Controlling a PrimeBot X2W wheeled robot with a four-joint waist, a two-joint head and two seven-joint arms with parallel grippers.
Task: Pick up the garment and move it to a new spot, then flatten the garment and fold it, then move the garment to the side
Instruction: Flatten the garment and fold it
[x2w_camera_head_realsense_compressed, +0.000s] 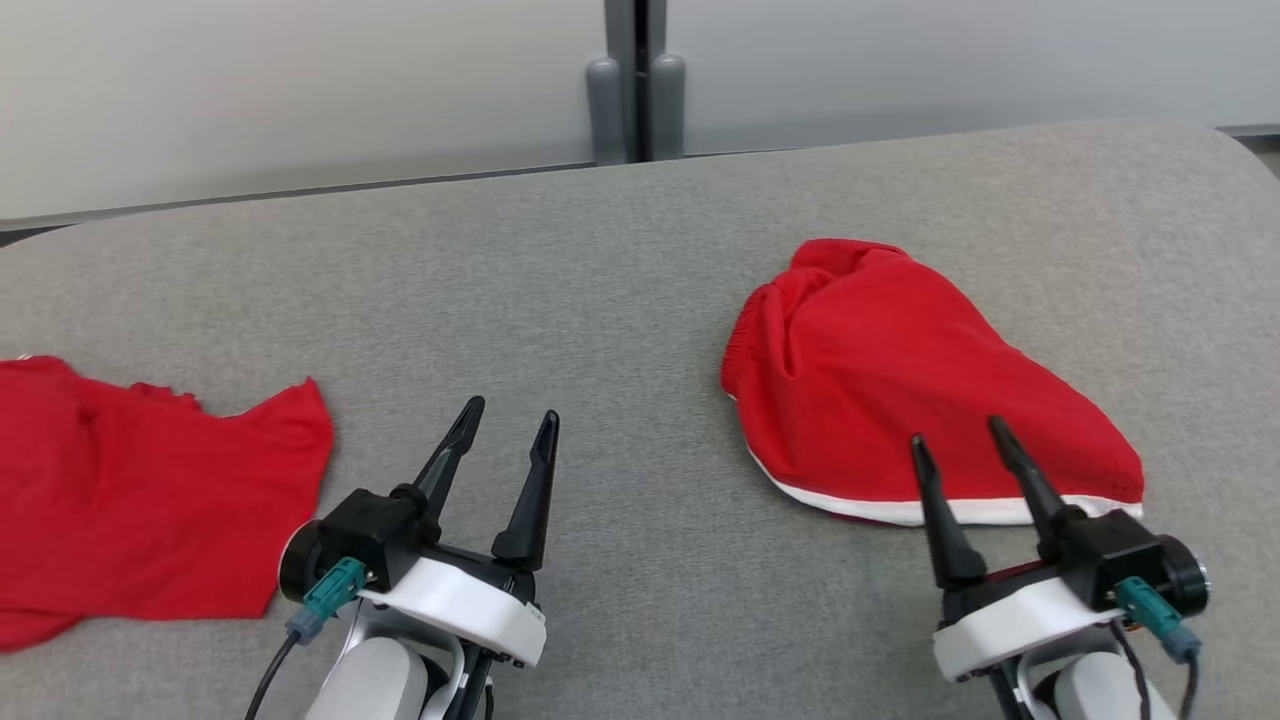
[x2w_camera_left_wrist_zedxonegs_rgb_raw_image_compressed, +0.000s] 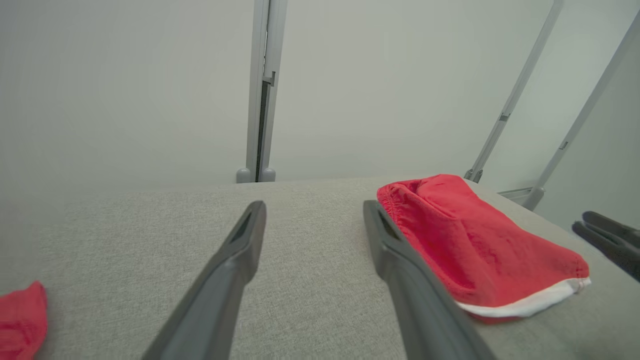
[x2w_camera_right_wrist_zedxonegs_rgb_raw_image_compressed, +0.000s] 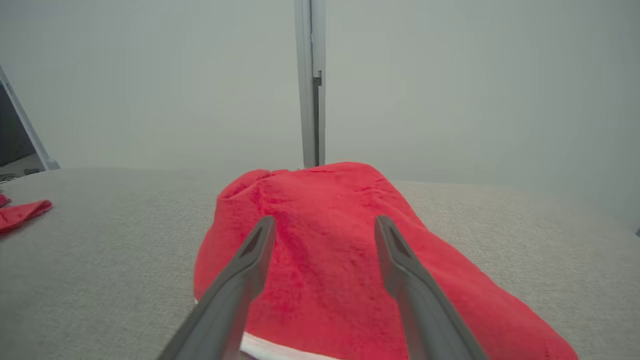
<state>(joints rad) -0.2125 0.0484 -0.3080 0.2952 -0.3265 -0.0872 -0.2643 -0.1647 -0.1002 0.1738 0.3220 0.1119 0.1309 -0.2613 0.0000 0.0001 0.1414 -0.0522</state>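
Red garment (x2w_camera_head_realsense_compressed: 880, 380) bunched on the grey table (x2w_camera_head_realsense_compressed: 600, 300) (white hem nearest the robot), right gripper (x2w_camera_head_realsense_compressed: 955, 430) at that hem, fingers apart, left gripper (x2w_camera_head_realsense_compressed: 512, 410) spread too

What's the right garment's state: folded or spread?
Folded: garment lies as a compact doubled bundle, white hem along its near edge; right gripper open.

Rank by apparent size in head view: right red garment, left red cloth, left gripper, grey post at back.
1. right red garment and left red cloth: about alike; the cloth runs off the frame.
2. left gripper, near the camera.
3. grey post.
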